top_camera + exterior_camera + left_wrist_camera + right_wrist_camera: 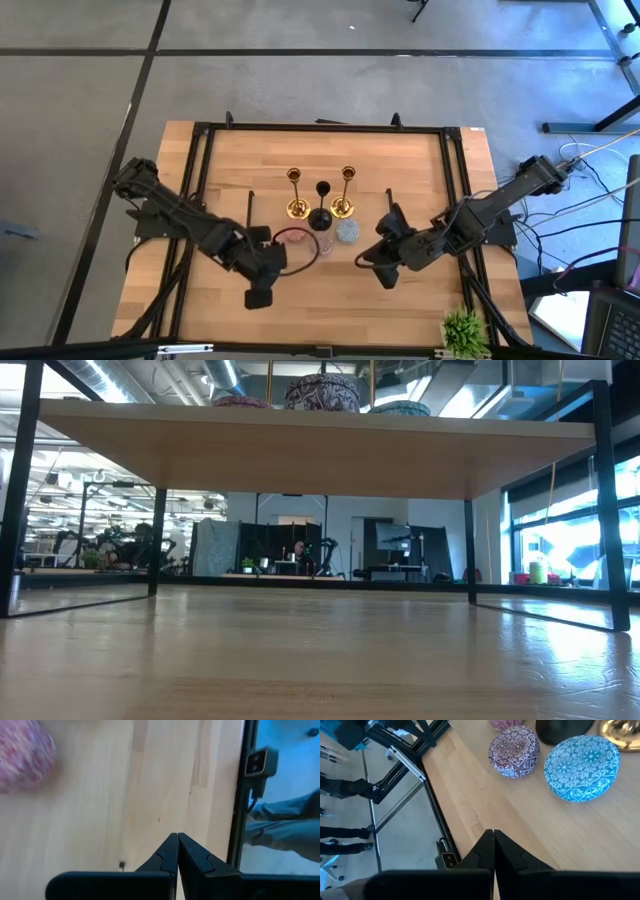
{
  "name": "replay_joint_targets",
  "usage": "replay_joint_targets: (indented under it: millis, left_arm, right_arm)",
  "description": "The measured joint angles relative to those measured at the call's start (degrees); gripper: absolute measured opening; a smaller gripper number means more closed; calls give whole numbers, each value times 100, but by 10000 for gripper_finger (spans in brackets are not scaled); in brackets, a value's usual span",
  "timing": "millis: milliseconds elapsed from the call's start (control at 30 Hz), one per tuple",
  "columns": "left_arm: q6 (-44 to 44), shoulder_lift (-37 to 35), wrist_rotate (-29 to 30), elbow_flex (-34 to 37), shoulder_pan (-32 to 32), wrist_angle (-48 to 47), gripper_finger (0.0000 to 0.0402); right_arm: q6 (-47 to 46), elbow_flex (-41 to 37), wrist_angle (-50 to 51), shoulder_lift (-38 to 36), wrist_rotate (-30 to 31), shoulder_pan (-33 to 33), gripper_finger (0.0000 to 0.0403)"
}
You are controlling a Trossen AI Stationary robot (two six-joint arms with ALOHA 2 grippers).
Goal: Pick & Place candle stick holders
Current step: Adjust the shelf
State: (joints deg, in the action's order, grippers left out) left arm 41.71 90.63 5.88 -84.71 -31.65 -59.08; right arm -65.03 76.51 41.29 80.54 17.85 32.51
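Two gold candle stick holders (296, 195) (346, 193) and a black one (321, 207) stand upright on their round feet at the middle of the wooden board (420, 180). In front of them sit three squat glittery rounds: pink (22, 755), mauve (514, 751) and pale blue (582, 767). My left gripper (177, 840) hovers shut over bare board, near and left of the pink round (296, 244). My right gripper (493, 835) hangs shut, near and right of the pale blue round (347, 232). Neither holds anything.
Black rails (200, 200) (462, 200) run along the board's left and right ends. A small green plant (465, 330) stands at the near right corner. Bare board lies along the near edge between the grippers. A person's legs (285, 825) show beyond the board's edge.
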Motion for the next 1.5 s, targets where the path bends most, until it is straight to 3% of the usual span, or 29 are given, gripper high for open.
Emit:
replay_joint_targets:
  millis: [333,600,1500]
  left_arm:
    - [943,11,-107,768,-650,282,2]
    - [1327,34,638,860,-896,-18,2]
    - [577,299,760,857,-457,-458,2]
  right_arm:
    - [100,4,-32,-129,9,15,0]
    - [142,4,-39,-138,9,15,0]
    - [253,4,-50,-138,7,20,0]
